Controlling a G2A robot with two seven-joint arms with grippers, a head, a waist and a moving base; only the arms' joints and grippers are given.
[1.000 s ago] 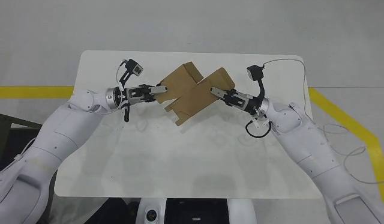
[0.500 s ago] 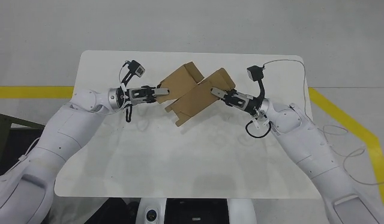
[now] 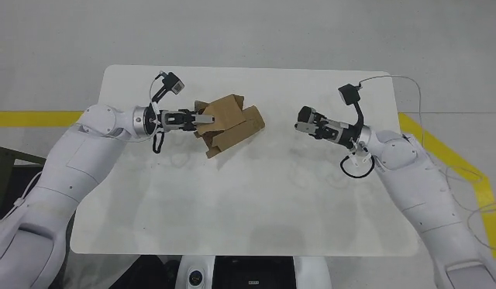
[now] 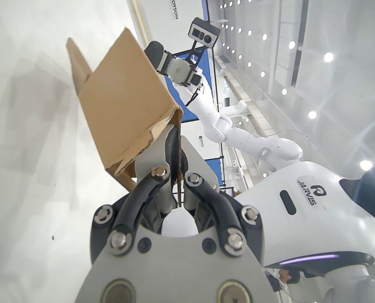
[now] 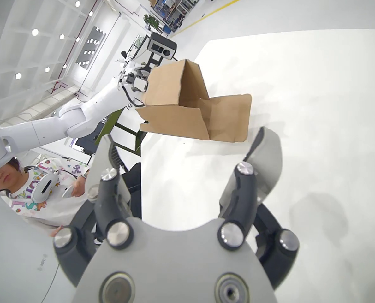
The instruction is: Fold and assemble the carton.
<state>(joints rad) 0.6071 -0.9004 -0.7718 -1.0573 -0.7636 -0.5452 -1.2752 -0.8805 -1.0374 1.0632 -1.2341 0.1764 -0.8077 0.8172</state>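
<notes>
One grip fewer: a second ago both hands held the carton (image 3: pixel 227 123); now the left hand (image 3: pixel 203 119) alone has it.
Right hand: the right hand (image 3: pixel 301 122) has let go and pulled back toward the right side of the table (image 3: pixel 256 204). It sits well apart from the carton, with its fingers spread wide and nothing between them.
Left hand: it is clenched on the carton's left edge, fingers pinching a single cardboard wall. It sits slightly farther left than before.
Carton position: it has shifted left across the table and now sits left of centre, just beside the left hand.
Carton shape: earlier it lay spread in a wide, nearly flat form between the two hands. Now it is drawn in, with its walls raised into an open sleeve and one flap jutting toward the right.
Carton inside: its open end faces the right hand, and the right wrist view shows bare brown inner walls.
Contact with the table: I cannot tell whether the lower flap touches the surface.
</notes>
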